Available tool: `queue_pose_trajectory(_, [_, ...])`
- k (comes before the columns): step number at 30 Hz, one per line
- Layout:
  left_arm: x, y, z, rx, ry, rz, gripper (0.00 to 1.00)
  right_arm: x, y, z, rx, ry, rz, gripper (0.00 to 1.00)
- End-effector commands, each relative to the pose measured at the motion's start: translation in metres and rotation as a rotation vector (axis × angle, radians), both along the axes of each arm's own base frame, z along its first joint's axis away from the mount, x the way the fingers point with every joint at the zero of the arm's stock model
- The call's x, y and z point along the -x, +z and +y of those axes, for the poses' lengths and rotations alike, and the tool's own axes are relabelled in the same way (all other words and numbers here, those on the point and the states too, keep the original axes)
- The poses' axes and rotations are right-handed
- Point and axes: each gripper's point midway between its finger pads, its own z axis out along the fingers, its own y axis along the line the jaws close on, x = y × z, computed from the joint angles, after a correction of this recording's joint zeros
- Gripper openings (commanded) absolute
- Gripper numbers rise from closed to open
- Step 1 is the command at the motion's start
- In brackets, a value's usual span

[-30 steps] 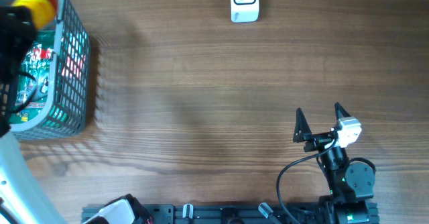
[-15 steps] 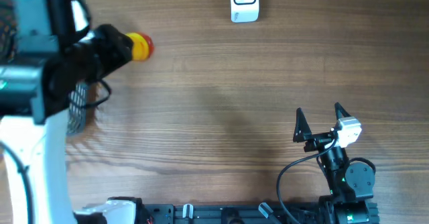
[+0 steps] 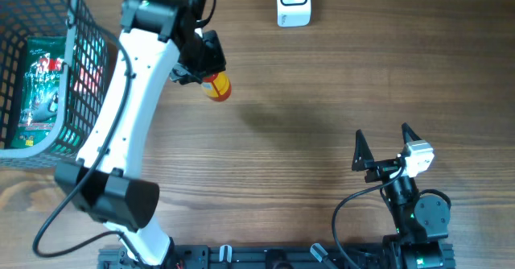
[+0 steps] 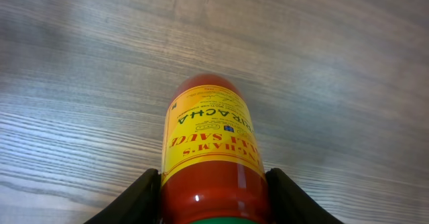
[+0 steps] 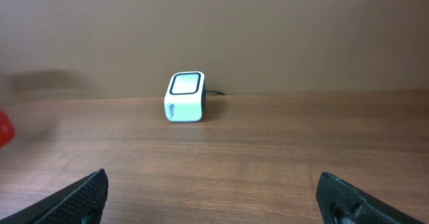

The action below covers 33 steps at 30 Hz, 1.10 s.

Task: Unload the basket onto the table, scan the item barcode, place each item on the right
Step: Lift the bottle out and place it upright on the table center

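Observation:
A red sauce bottle point(image 3: 218, 87) with a yellow label hangs above the table, my left gripper point(image 3: 209, 74) shut on it. In the left wrist view the bottle point(image 4: 211, 137) fills the space between both black fingers point(image 4: 137, 200), its label text facing the camera. The white barcode scanner point(image 3: 294, 3) stands at the table's far edge, to the right of the bottle and beyond it. My right gripper point(image 3: 382, 144) rests open near the front right with nothing in it. From the right wrist the scanner point(image 5: 184, 96) is straight ahead and a red sliver of the bottle point(image 5: 3, 129) shows at the left edge.
A grey wire basket point(image 3: 90, 76) sits at the far left, holding a green packet point(image 3: 40, 80). The left arm's white link point(image 3: 129, 116) slants across the table's left side. A wall rises behind the scanner.
The left arm has swung rightward out of the basket area, carrying the bottle over the table toward the scanner. The right arm has stayed still.

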Motion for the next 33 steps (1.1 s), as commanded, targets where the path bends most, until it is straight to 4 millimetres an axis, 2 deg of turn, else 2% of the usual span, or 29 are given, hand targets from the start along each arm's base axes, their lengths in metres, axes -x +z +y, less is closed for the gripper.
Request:
queue_pose_trajectory(1, [-0.003, -0.013, -0.008, -0.026, -0.028, 0.031, 0.31, 0.001, 0.002, 0.003, 0.013, 0.018, -0.015, 1.00])
queue_pose_trajectory(8, [-0.006, -0.044, -0.019, -0.104, -0.035, 0.077, 0.31, 0.001, 0.002, 0.003, 0.013, 0.018, -0.015, 1.00])
queue_pose_trajectory(13, [-0.006, -0.072, -0.035, -0.108, -0.066, 0.074, 0.31, 0.001, 0.002, 0.003, 0.013, 0.018, -0.015, 1.00])
queue_pose_trajectory(18, [-0.001, -0.104, -0.035, -0.111, -0.001, 0.103, 0.30, 0.001, 0.002, 0.003, 0.013, 0.018, -0.015, 1.00])
queue_pose_trajectory(26, [-0.018, -0.108, -0.043, -0.081, -0.001, 0.033, 0.30, 0.001, 0.002, 0.003, 0.013, 0.018, -0.015, 1.00])
queue_pose_trajectory(31, [-0.019, -0.108, -0.044, -0.079, -0.001, 0.028, 0.44, 0.001, 0.002, 0.003, 0.013, 0.018, -0.015, 1.00])
queue_pose_trajectory(32, [-0.019, -0.108, -0.044, -0.080, -0.001, 0.030, 0.49, 0.001, 0.002, 0.003, 0.013, 0.018, -0.015, 1.00])
queue_pose_trajectory(33, [-0.017, -0.108, -0.043, -0.082, -0.001, 0.035, 0.60, 0.001, 0.002, 0.003, 0.013, 0.018, -0.015, 1.00])
